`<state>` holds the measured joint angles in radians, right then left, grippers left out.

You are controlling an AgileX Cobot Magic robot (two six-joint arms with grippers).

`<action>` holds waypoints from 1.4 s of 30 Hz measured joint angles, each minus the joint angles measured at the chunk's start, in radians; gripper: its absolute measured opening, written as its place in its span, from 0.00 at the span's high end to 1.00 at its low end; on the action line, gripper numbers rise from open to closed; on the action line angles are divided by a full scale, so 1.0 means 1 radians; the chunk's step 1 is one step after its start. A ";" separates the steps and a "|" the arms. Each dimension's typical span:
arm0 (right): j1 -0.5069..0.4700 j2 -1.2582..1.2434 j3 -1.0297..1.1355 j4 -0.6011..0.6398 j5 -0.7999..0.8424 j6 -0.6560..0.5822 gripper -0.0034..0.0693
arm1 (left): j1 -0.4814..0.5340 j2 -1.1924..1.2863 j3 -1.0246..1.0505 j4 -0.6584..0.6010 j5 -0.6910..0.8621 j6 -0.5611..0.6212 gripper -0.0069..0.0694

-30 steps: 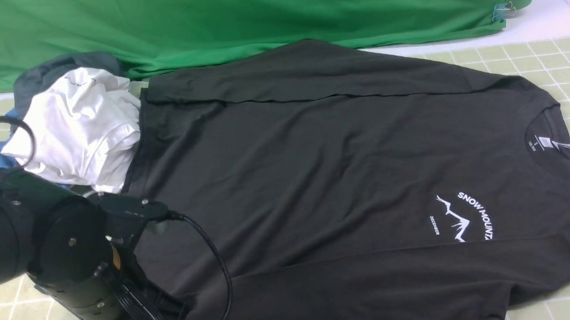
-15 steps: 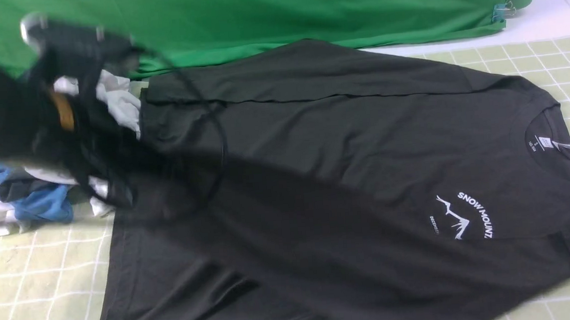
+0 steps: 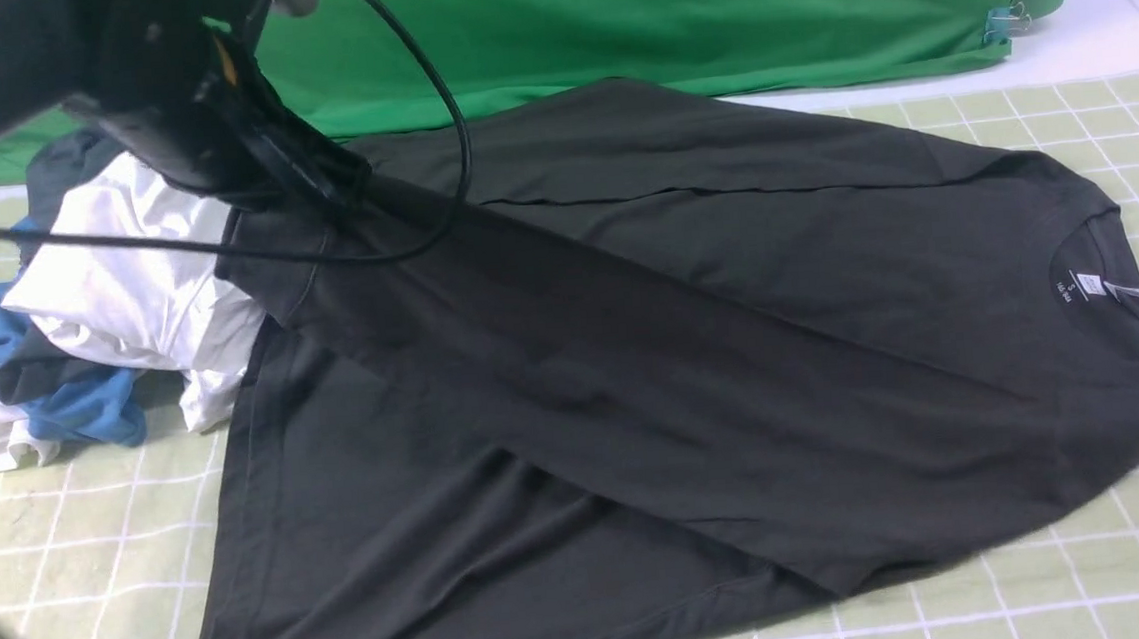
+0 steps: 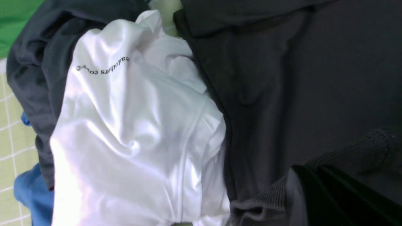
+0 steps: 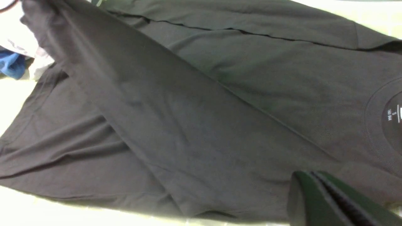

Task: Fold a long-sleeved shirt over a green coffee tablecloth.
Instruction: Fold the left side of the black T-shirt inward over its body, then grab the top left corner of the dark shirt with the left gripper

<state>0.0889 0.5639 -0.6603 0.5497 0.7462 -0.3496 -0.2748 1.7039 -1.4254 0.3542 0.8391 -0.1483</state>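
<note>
The long-sleeved shirt (image 3: pixel 825 241) lay spread over the green coffee tablecloth (image 3: pixel 75 555), collar to the right and hem to the left, one sleeve (image 3: pixel 582 359) drawn diagonally across its body. The left gripper (image 3: pixel 329 181) was clamped on that sleeve's ribbed cuff (image 4: pixel 267 201) near the far left corner of the shirt, just beside a heap of clothes: a white garment (image 3: pixel 126 290) and a blue garment (image 3: pixel 85 413). The right gripper (image 5: pixel 309 182) — seen only from its own wrist — hung over the shirt's near edge with its jaws pressed together, empty.

Heaped garments (image 3: pixel 127 300) beside the shirt (image 3: pixel 732 348); bare tablecloth (image 3: pixel 75 555) at front left.
</note>
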 joint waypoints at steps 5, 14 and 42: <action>0.000 0.001 0.000 0.000 0.012 0.000 0.94 | 0.005 0.072 -0.035 0.021 -0.001 0.004 0.90; 0.000 0.097 -0.056 -0.003 0.213 -0.004 0.94 | 0.005 0.128 -0.038 0.067 -0.076 0.000 0.79; 0.403 0.874 -0.157 -0.391 -0.034 0.004 0.39 | 0.005 -0.353 0.455 -0.522 -0.040 0.105 0.91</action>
<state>0.4916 1.4375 -0.8168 0.1589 0.7126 -0.3451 -0.2702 1.3511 -0.9703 -0.1676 0.7992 -0.0435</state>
